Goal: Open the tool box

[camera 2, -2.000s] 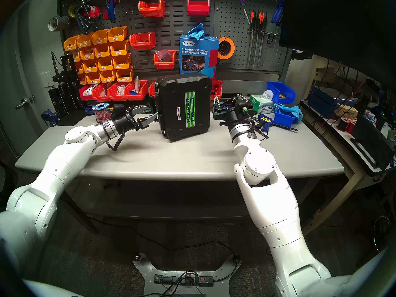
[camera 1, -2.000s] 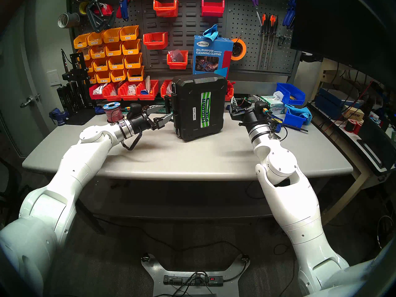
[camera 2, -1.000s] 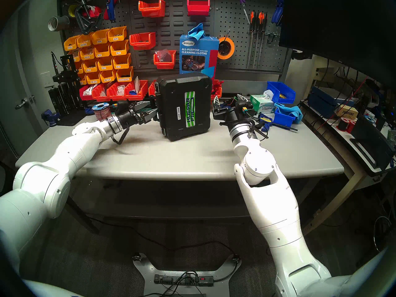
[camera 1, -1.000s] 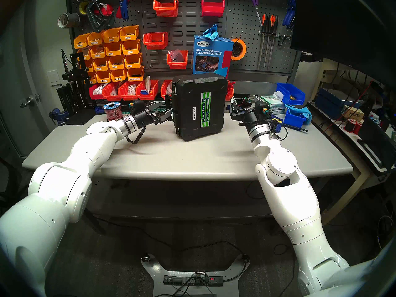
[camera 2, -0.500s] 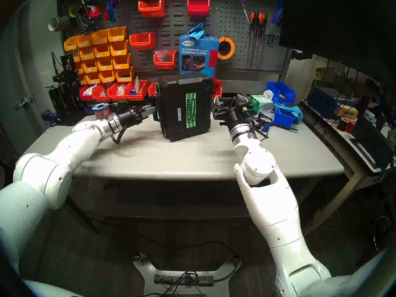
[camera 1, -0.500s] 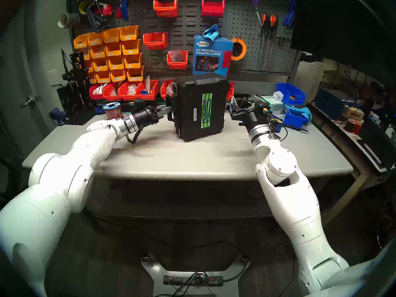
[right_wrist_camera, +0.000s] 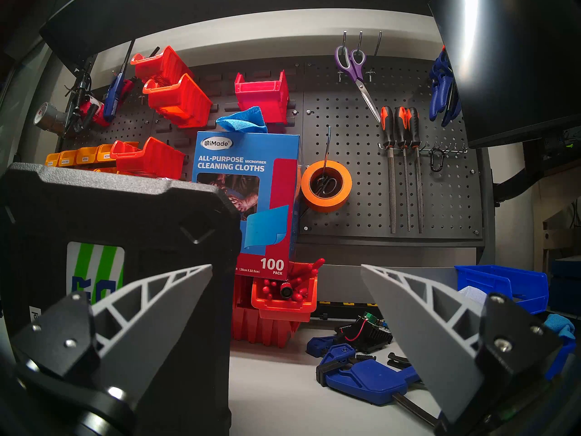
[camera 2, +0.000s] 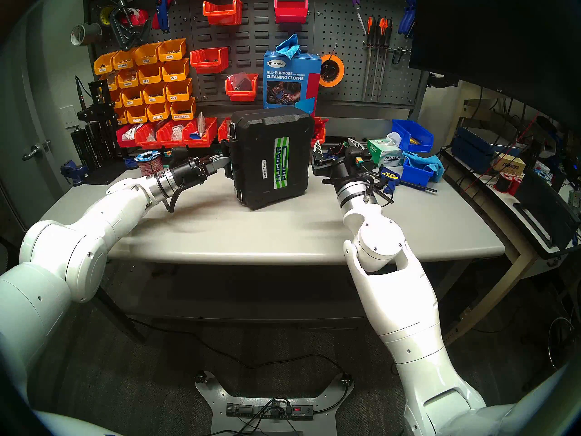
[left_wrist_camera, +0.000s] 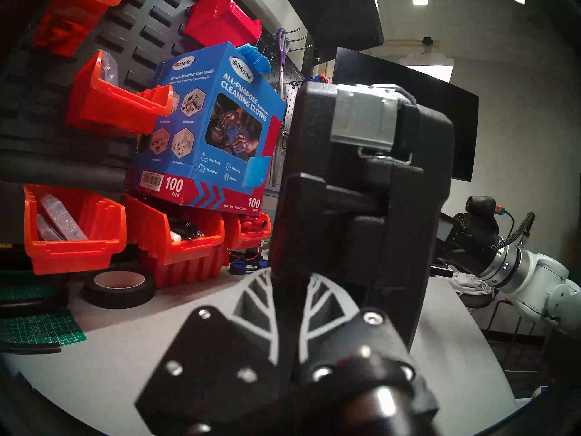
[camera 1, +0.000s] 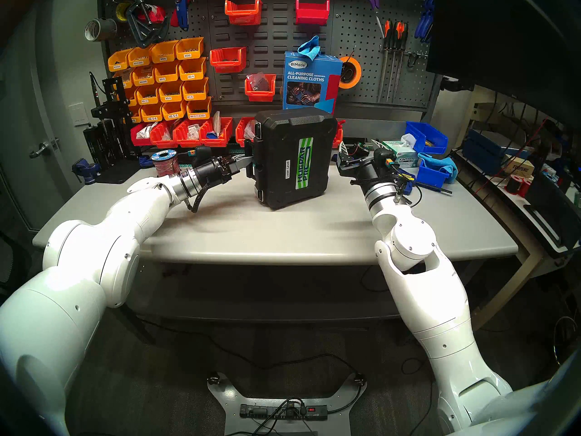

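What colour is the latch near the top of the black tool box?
Silver metal latch on the tool box; clearest in the left wrist view.

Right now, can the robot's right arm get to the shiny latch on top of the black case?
Probably not straight away. The latch sits on the tool box side facing the left end effector. The open right end effector waits on the opposite side, so the case blocks it.

The left gripper [camera 1: 246,164], spread wide beside the tool box [camera 1: 294,157] 2 seconds ago, has closed its 2 fingers [left_wrist_camera: 256,303] onto the tool box's side handle [camera 1: 250,161] and rolled at the wrist. The left arm's elbow has swung up and inward. The tool box has tipped and turned slightly, its top edge now leaning right and its striped sticker [camera 1: 304,163] slanted.
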{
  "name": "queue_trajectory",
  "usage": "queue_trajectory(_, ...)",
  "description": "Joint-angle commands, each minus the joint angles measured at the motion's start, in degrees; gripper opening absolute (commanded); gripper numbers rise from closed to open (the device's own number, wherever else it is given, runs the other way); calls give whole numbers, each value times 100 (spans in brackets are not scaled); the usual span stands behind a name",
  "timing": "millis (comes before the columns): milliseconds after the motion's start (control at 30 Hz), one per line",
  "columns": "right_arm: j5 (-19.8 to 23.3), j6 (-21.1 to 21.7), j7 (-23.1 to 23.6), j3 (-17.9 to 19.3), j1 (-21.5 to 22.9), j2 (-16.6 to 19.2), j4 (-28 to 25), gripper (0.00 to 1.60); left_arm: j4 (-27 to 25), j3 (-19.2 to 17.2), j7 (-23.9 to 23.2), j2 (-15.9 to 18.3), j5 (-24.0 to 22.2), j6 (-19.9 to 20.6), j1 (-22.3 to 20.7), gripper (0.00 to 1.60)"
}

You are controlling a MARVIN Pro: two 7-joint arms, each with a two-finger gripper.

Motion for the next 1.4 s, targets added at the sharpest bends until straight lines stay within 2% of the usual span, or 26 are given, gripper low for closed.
queue_trajectory(0, -3, -16, 11, -6, 31, -2, -84, 160, -284, -210, -284, -1, -168, -728, -207, 0)
queue_trajectory(67, -3, -16, 11, -6, 31, -2, -83, 160, -394, -249, -375, 5, -164, -884, -204, 0)
queue_trajectory(100, -3, -16, 11, -6, 31, -2, -83, 160, -420, -267, -389, 1, -167, -1098, -209, 0)
queue_trajectory(200, -3, -16, 11, -6, 31, -2, -83, 160, -544, -295, -389, 20, -152, -1113, -203, 0)
queue_trajectory(233, -3, -16, 11, -6, 30, -1, -84, 160, -574, -305, -389, 13, -167, -1437, -191, 0)
queue_trajectory(300, -3, -16, 11, -6, 30, -1, -84, 160, -753, -279, -389, 41, -147, -1528, -146, 0)
queue_trajectory(467, -3, -17, 10, -6, 32, -2, -80, 160, -1281, -15, -379, 162, 71, -2043, -23, 0)
queue_trajectory(567, -3, -17, 10, -6, 33, -3, -79, 160, -1458, 182, -173, 223, 180, -2265, -17, 0)
queue_trajectory(700, -3, -17, 10, -6, 33, -3, -79, 160, -1745, 463, 237, 310, 216, -2475, 49, 0)
queue_trajectory(1000, -4, -18, -4, -4, 35, -8, -70, 160, -2442, 1020, 672, 575, 239, -2717, 195, 0)
queue_trajectory(1367, -4, -24, -8, -8, 42, -9, -46, 160, -3405, 1807, 828, 1029, 259, -2909, 419, 0)
